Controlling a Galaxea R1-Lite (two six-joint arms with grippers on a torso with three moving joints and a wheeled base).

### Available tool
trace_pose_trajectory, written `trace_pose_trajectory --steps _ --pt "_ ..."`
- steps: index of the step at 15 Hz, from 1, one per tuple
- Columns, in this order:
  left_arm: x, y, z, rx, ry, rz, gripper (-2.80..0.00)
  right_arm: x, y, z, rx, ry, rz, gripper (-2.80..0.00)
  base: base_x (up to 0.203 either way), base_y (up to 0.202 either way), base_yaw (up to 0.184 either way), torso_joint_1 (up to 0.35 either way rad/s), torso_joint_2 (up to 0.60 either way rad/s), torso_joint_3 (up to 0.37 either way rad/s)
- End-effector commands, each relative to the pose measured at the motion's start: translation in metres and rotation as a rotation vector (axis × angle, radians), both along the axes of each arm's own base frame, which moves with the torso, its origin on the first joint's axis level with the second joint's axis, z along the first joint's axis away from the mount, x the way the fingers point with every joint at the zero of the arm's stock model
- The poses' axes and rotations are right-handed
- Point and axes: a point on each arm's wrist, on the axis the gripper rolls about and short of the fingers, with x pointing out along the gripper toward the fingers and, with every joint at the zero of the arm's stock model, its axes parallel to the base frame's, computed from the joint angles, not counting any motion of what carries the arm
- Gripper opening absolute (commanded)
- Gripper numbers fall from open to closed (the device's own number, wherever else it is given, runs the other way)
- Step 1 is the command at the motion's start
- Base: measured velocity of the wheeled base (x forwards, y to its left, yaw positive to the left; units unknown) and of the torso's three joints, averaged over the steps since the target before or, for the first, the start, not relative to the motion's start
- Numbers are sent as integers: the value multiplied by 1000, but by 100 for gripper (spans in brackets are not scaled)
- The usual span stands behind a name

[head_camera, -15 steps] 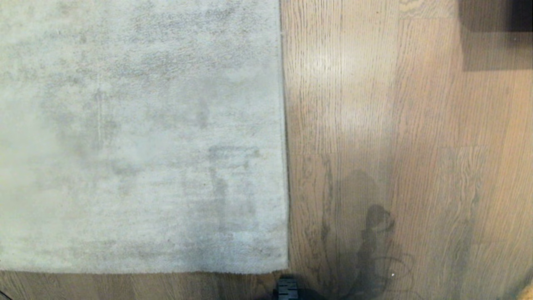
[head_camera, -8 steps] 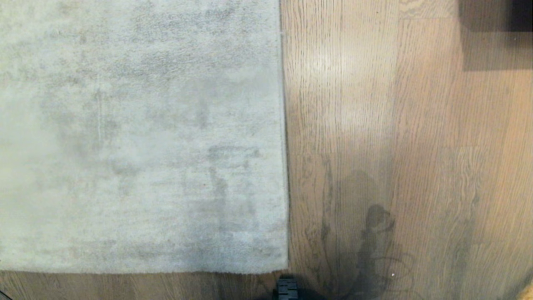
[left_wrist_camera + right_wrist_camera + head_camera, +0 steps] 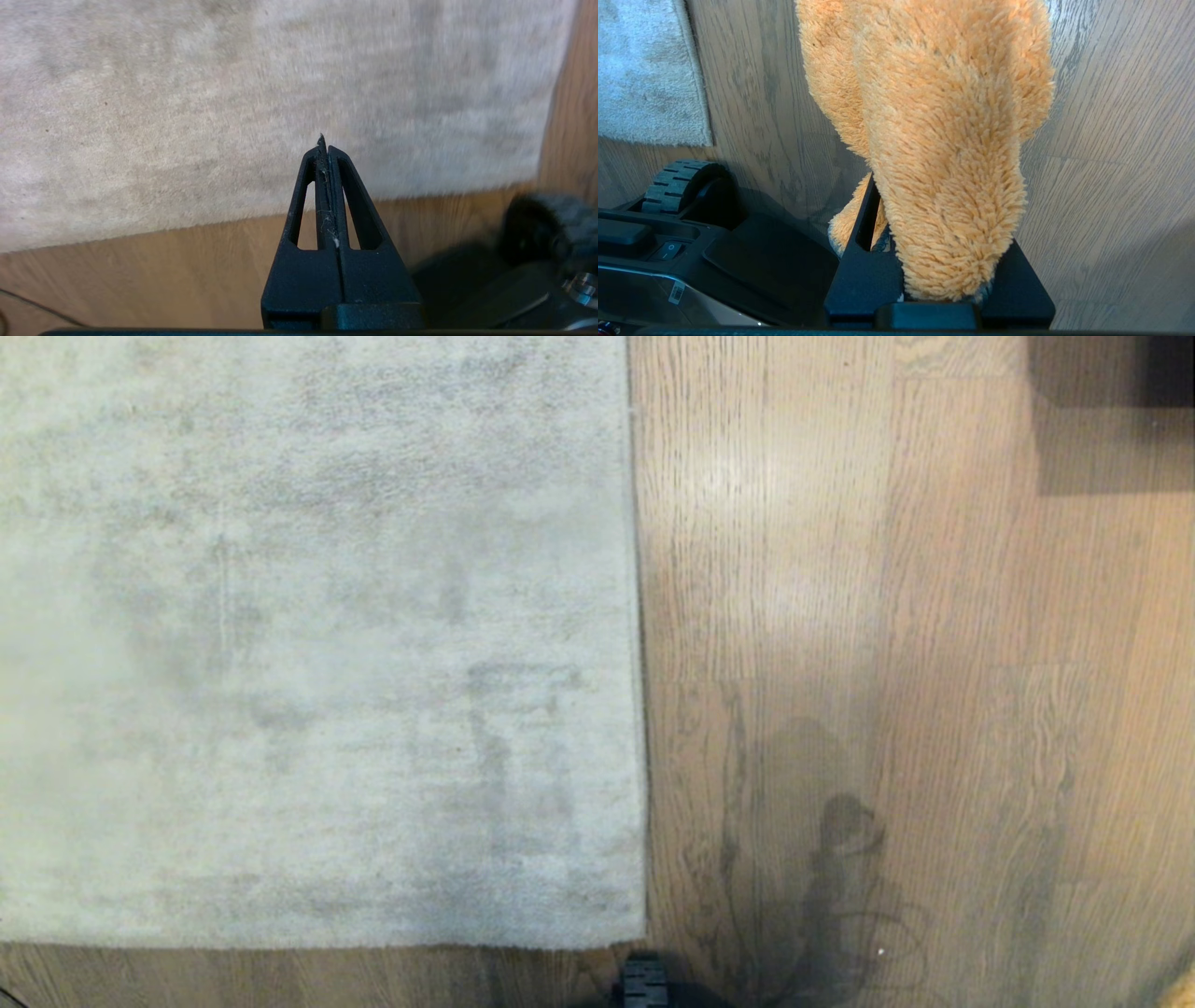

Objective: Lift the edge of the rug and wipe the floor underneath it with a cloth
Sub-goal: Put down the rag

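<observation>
We are seeing the rug edge lying flat on the floor; the fluffy orange cloth is hanging above the planks.

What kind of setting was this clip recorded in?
Likely a home living space: wood-plank floor partly covered by a large pale rug, its rug edge lying flat. A dark furniture-like shape stands far off.

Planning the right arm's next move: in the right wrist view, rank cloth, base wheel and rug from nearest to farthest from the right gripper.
1. Cloth: clamped in the right gripper, hanging over its fingers.
2. Base wheel: off to one side, on the floor.
3. Rug: its corner lies beyond the wheel.
</observation>
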Motion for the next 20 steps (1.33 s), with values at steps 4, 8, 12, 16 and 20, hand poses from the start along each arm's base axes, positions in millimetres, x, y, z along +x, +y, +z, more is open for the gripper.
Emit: trace_pose_trajectory --steps 4,8,12,16,20 --pt "-4 0 -1 -37 -51 7 -280 0 0 0 -1 1 2 -280 0 0 0 0 0 0" --pt "-4 0 -1 -82 -52 26 -280 0 0 0 -1 1 0 -280 0 0 0 0 0 0" --pt "-4 0 -1 -8 -54 14 -280 0 0 0 -1 1 2 -280 0 0 0 0 0 0" --pt "-4 1 -1 -77 -52 27 -280 0 0 0 -1 1 2 -280 0 0 0 0 0 0" --pt "-4 0 7 -137 -124 19 -280 0 0 0 -1 1 1 -280 0 0 0 0 0 0"
